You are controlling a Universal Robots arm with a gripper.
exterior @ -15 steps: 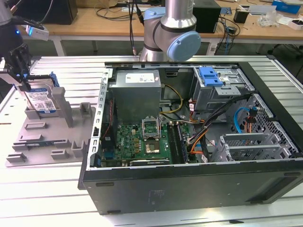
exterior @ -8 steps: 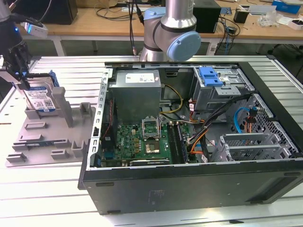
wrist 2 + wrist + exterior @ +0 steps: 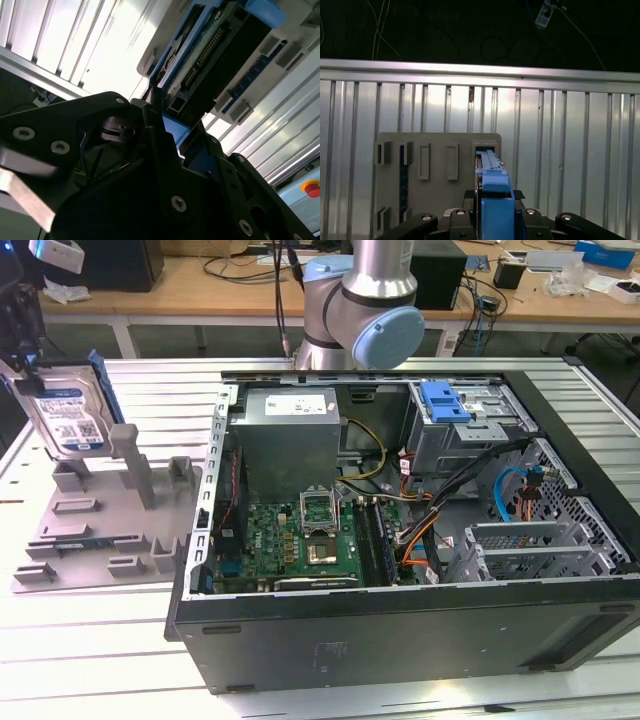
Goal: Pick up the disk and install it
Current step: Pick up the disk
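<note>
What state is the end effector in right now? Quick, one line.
End effector: closed, holding the disk by its blue bracket.

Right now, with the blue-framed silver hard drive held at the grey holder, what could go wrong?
The jaws hold the blue-framed silver hard drive by one end; it might slip or twist. Its lower end is close to the grey slotted plastic holder and could catch.
</note>
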